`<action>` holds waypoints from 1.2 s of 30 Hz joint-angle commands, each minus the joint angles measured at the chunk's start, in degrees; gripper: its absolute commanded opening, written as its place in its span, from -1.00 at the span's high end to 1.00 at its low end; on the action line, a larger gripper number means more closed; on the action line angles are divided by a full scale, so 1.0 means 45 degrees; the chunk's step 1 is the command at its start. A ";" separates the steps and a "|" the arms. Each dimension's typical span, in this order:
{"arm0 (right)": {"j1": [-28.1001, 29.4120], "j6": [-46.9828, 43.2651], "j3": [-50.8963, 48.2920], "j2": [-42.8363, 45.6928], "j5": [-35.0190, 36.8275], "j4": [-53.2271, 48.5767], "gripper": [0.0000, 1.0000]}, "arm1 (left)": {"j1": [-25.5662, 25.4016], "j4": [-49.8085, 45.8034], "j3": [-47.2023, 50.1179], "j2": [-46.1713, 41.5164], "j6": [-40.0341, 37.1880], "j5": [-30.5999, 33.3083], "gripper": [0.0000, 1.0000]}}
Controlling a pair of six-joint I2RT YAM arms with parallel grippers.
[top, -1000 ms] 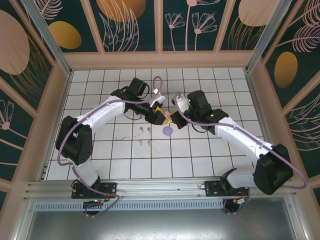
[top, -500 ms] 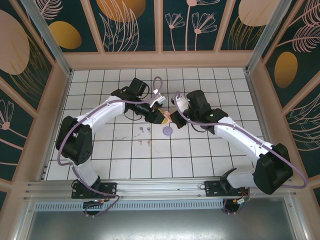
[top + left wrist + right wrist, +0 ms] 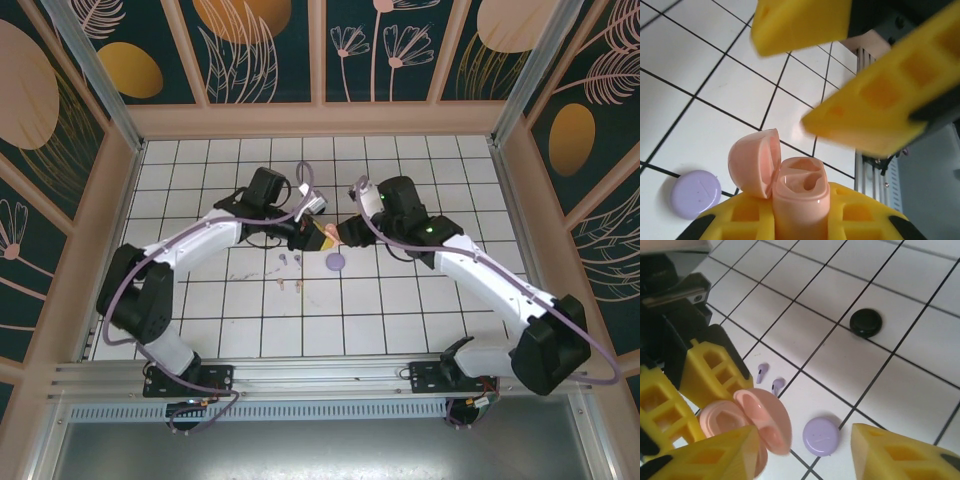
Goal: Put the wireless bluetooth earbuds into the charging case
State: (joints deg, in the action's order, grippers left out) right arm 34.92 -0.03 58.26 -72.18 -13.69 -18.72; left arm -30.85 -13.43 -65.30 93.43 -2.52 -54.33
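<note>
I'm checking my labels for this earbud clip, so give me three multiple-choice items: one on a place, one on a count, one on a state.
1. Where is the closed lilac round case? A) on the white tiled table B) in a hand C) on the rail
2. How many lilac stemmed earbuds lie near it? A) none B) two C) five
3. The pink charging case in the left hand is: A) shut B) open, wells empty C) open, wells filled
Answers: A, it rests on a tile; B, a pair lies near it; B, its lid is swung back over two bare wells.
</note>
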 commanded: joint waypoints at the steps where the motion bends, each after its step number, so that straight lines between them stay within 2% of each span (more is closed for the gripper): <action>1: -0.0130 0.1154 0.0003 0.1280 0.0316 -0.0383 -0.13 | 0.0319 0.3946 0.1149 -0.1429 0.2079 0.1130 1.00; 6: 0.0099 0.3121 -0.0502 0.1695 0.0298 -0.0838 -0.16 | 0.0940 0.6900 0.3228 -0.3262 0.3530 0.3219 1.00; 10: 0.1126 0.4710 -0.0653 0.1040 0.0731 -0.0451 -0.16 | 0.1323 0.8500 0.4573 -0.4736 0.4251 0.5567 1.00; 13: 0.2176 0.5756 -0.0205 -0.0142 0.1378 -0.0235 -0.16 | 0.1501 0.9061 0.5178 -0.5537 0.4497 0.6872 1.00; 20: 0.4163 0.7414 0.1765 -0.3667 0.2626 -0.0645 -0.14 | 0.2198 1.0432 0.6529 -0.6835 0.5050 0.8860 1.00; 27: 0.5405 0.8236 0.4056 -0.6892 0.3341 -0.1942 -0.08 | 0.3100 1.1297 0.7164 -0.7266 0.5700 0.9497 1.00; 36: 0.5950 0.8823 0.6081 -0.9376 0.4310 -0.3733 0.02 | 0.3849 1.2041 0.7458 -0.7131 0.6446 0.9786 1.00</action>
State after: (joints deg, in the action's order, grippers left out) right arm 61.25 37.78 82.67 -112.53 2.83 -30.41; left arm -14.37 36.23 -32.45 61.76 24.34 -11.35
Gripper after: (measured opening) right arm 0.493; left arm 0.193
